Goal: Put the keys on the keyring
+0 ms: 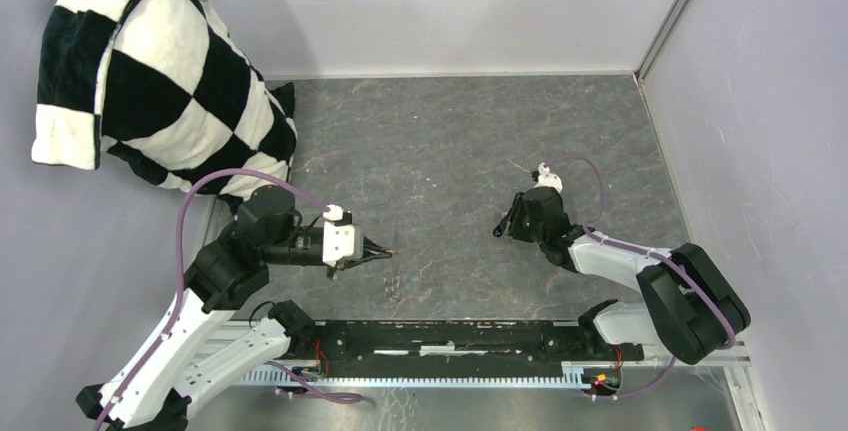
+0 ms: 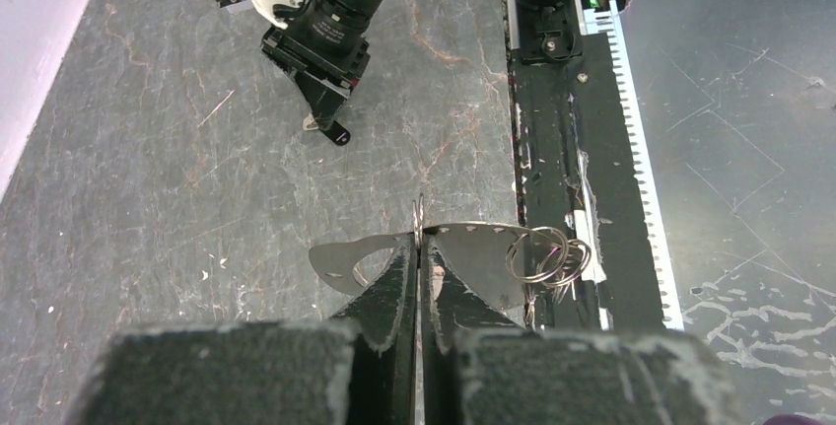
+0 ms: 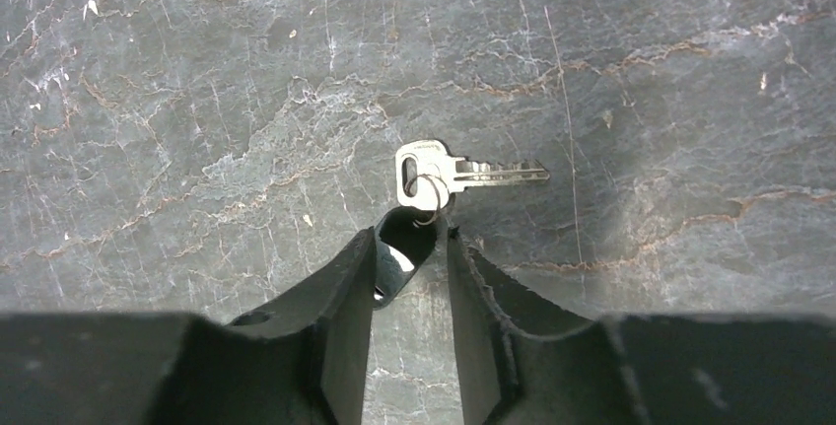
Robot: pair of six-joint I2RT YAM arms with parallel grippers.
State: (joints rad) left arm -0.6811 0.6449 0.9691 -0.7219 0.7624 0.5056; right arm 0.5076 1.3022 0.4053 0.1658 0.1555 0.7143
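The right gripper (image 3: pixel 414 236) is down on the table (image 3: pixel 197 100), jaws narrow, either side of a dark tag (image 3: pixel 399 257). A small ring joins that tag to 1 silver key (image 3: pixel 463 171), which lies flat just above centre in the right wrist view. I can't tell whether the tag is pinched. The left gripper (image 2: pixel 419 240), lower centre in its own view, is clamped on the keyring (image 2: pixel 542 257), whose loops hang to its right. I'd call this the pick-up step. Next comes a firm grip, a lift, and carrying the key across to the ring.
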